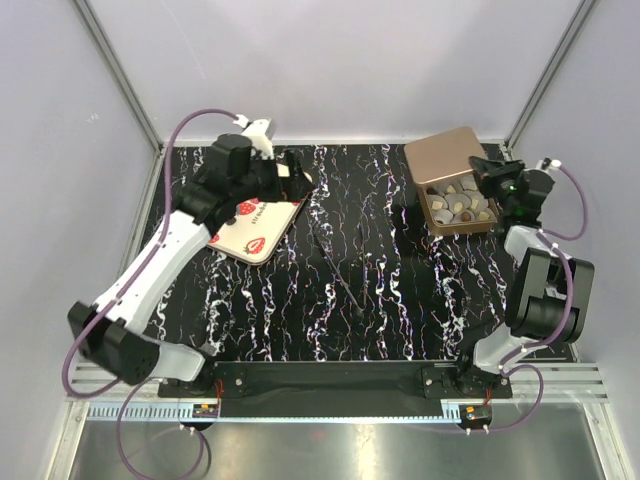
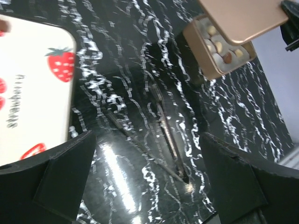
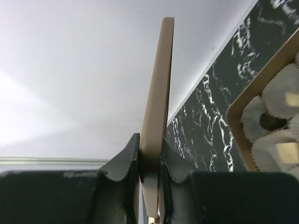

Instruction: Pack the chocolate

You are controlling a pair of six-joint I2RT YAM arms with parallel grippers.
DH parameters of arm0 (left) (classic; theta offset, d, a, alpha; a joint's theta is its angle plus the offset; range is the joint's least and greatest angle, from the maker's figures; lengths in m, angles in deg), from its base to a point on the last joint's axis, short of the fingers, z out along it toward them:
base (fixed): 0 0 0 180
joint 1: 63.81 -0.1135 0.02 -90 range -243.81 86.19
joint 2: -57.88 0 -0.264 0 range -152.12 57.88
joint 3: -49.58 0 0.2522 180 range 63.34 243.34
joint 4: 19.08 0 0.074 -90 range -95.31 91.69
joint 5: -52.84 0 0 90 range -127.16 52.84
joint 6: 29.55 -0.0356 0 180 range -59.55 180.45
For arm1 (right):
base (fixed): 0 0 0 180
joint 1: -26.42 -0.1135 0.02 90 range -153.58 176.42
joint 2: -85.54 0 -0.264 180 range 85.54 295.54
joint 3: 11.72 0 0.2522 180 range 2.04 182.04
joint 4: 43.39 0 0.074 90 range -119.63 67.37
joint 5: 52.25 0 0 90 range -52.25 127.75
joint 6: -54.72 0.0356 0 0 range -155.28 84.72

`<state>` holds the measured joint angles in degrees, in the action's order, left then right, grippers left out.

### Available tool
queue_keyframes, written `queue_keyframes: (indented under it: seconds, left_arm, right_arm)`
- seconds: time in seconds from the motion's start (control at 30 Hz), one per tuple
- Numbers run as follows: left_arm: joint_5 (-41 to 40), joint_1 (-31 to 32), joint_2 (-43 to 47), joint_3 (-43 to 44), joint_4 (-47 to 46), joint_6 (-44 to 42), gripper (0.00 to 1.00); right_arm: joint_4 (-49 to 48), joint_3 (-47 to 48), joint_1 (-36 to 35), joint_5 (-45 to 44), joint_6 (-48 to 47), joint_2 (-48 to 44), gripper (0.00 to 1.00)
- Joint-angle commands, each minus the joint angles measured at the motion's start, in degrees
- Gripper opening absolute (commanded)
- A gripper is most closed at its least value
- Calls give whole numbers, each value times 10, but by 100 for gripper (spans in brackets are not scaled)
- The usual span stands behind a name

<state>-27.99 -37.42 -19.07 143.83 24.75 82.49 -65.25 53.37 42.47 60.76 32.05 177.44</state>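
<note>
The chocolate, small round pale and gold pieces in paper cups, lies in a square brown tray at the back right; it also shows in the left wrist view and the right wrist view. My right gripper is shut on the edge of a flat tan cover and holds it tilted above the tray's far half. My left gripper is open and empty, high over bare table beside the cream strawberry lid.
The black marbled table is fenced by white walls and metal posts. The strawberry lid lies flat at the back left under the left arm. Thin dark streaks cross the table's middle; they are the arms of a pair of tongs.
</note>
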Motion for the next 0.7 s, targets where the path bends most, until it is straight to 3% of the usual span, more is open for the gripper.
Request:
queue_keyframes:
  seconds: [0.0,0.3,0.47,0.67]
  left_arm:
    - [22,28,-42,56,-33,22,99]
    - [109,77,-201,120,-196,139,99]
    - [89,110,-310,222,-197,148,98]
    - [88,129,-403,250,-250,177,96]
  right_arm:
    - [-55,11,45,41,-3,-14,0]
    - [-136,-33,108,111,40,29,0]
    - [-115,-61,115,109,26,21,3]
    - [-113,-87,128,123,19,25,3]
